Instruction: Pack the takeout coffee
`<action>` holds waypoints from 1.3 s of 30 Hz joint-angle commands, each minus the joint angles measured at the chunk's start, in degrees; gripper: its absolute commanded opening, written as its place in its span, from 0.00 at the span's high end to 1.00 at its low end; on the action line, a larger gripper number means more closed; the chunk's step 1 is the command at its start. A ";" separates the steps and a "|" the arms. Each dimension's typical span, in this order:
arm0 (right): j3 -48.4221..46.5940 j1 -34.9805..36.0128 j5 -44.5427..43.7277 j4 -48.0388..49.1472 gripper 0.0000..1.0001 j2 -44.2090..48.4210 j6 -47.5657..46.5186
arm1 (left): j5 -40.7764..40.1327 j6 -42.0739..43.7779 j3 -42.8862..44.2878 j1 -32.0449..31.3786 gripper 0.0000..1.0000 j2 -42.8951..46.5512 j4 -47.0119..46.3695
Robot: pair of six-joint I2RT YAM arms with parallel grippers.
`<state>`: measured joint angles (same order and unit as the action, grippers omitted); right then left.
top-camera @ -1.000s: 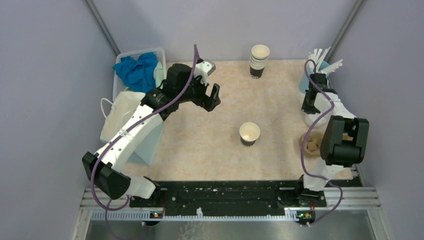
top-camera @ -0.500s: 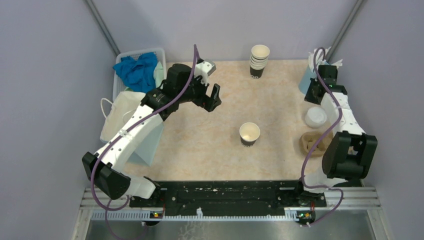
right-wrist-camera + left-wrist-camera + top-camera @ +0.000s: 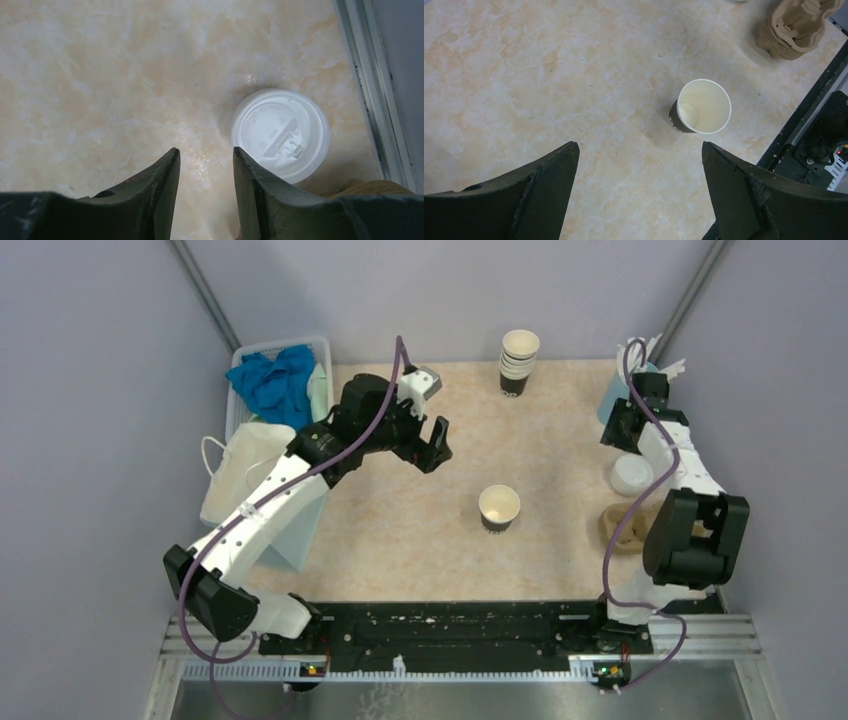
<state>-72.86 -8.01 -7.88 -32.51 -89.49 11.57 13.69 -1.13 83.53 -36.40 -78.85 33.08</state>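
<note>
**A:** Cup (image 3: 499,508) first. Where is it?

**B:** Middle of the tabletop, a little toward the near edge. Upright, dark wall, cream inside, mouth bare. No lid on it and nothing touching it. My reading is that there is no finished takeout coffee yet.

**A:** And the lid?

**B:** A white sip lid (image 3: 280,134) lies flat by the right edge, just on the far side of the brown cup carrier (image 3: 796,22). I see no cup under it.

**A:** What changed?

**B:** Mainly the right gripper (image 3: 205,150). A second ago its fingers were pressed together. Now a narrow gap stands between them, with nothing in it. The forearm that lay across the lid from above has swung clear, so the lid now shows whole. The lid sits just to one side of the gap, not within it.

**A:** Left side?

**B:** The left gripper (image 3: 639,147) is spread wide and empty, hanging over the tabletop left of centre. It has edged slightly toward the cup. From its wrist view the cup shows ahead of the fingers, apart from both.

**A:** What does that mean for the task?

**B:** Probably the right gripper is readying to take the lid. It would have to shift sideways to straddle the rim. Capping and packing both look undone.
</note>
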 commanded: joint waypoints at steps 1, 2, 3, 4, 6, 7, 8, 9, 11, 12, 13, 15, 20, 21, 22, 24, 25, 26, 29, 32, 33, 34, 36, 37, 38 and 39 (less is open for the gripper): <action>-0.14 -0.96 -1.54 1.91 0.56 -4.27 0.02 | 0.28 0.48 -0.30 -0.94 0.01 2.88 -2.07; -0.12 -1.10 -1.55 1.99 0.55 -4.99 0.10 | 0.08 0.58 -0.58 -0.97 0.01 3.04 -2.06; -0.07 -1.19 -1.95 2.09 0.55 -5.58 0.19 | -0.10 0.60 -0.77 -1.00 0.01 3.08 -2.01; -0.09 -1.28 -2.66 2.10 0.55 -6.11 0.28 | -0.40 0.62 -0.84 -0.97 0.01 3.06 -2.03; -0.09 -1.43 -3.25 2.36 0.54 -6.96 0.29 | -0.82 1.63 -0.82 -0.95 0.01 2.92 -2.02; -0.09 -1.45 -3.61 2.63 0.54 -7.28 0.24 | -1.15 2.10 -0.77 -0.95 0.01 2.71 -1.98; -0.18 -1.54 -3.94 2.85 0.54 -7.71 0.14 | -1.42 2.31 -0.66 -0.95 0.01 2.50 -1.97; -0.41 -1.57 -4.08 2.84 0.54 -8.11 0.00 | -1.49 2.46 -0.45 -0.97 0.01 2.37 -1.97; -0.88 -1.57 -4.45 2.53 0.54 -9.09 -0.44 | -1.53 2.61 -0.35 -0.95 0.01 2.09 -1.99; -1.06 -1.64 -4.62 2.39 0.55 -9.57 -0.72 | -1.52 2.61 -0.26 -0.96 0.01 1.97 -1.83; -1.18 -1.71 -4.68 2.27 0.56 -9.90 -0.83 | -1.55 2.68 -0.15 -0.96 0.01 1.92 -1.68; -1.40 -1.77 -4.62 2.12 0.61 -10.44 -0.89 | -1.72 2.75 -0.19 -0.98 0.01 1.93 -1.37; -1.62 -1.74 -5.23 1.50 0.63 -11.29 -0.72 | -2.20 3.14 0.35 -0.99 0.01 1.24 -1.35; -1.65 -1.75 -5.23 1.37 0.64 -11.26 -0.68 | -2.06 3.23 0.65 -0.98 0.01 0.91 -1.37; -1.58 -1.75 -5.17 1.44 0.66 -11.17 -0.75 | -2.03 3.23 0.86 -0.95 0.01 0.67 -1.31; -1.24 -1.70 -5.45 1.60 0.69 -10.70 -1.01 | -1.94 3.23 0.97 -1.00 0.01 0.59 -1.31; -1.17 -1.70 -5.43 1.66 0.71 -10.54 -1.17 | -1.97 3.20 0.96 -0.96 0.01 0.62 -1.31; -1.18 -1.74 -5.41 1.65 0.74 -10.45 -1.27 | -1.99 3.19 0.84 -0.95 0.01 0.63 -1.19; -0.94 -1.70 -5.21 1.52 0.80 -10.04 -1.60 | -1.69 3.03 0.71 -1.02 0.01 0.58 -1.19; -0.40 -1.81 -5.46 1.94 0.87 -9.85 -1.77 | -1.63 3.01 0.95 -0.96 0.01 0.38 -1.26; -0.36 -1.83 -5.40 2.07 0.88 -9.88 -1.73 | -1.52 3.01 1.06 -0.95 0.01 0.27 -1.31; -0.24 -1.83 -5.32 2.24 0.89 -9.91 -1.58 | -1.38 3.00 0.96 -1.02 0.01 0.25 -1.37; -0.34 -1.83 -5.30 2.32 0.89 -10.04 -1.36 | -1.22 2.99 1.02 -1.01 0.01 0.25 -1.36; -0.35 -1.83 -5.35 2.35 0.86 -10.08 -1.23 | -1.17 3.01 0.94 -0.96 0.01 0.27 -1.35; -0.35 -1.83 -5.51 2.28 0.84 -10.15 -1.21 | -1.26 3.05 0.88 -1.03 0.01 0.34 -1.35; -0.31 -1.83 -5.67 2.28 0.83 -10.23 -1.20 | -1.22 3.08 0.93 -1.00 0.01 0.35 -1.35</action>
<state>-72.77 -9.17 -12.40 -31.66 -100.88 10.52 11.97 1.23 83.02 -37.19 -78.41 33.45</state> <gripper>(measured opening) 0.151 0.987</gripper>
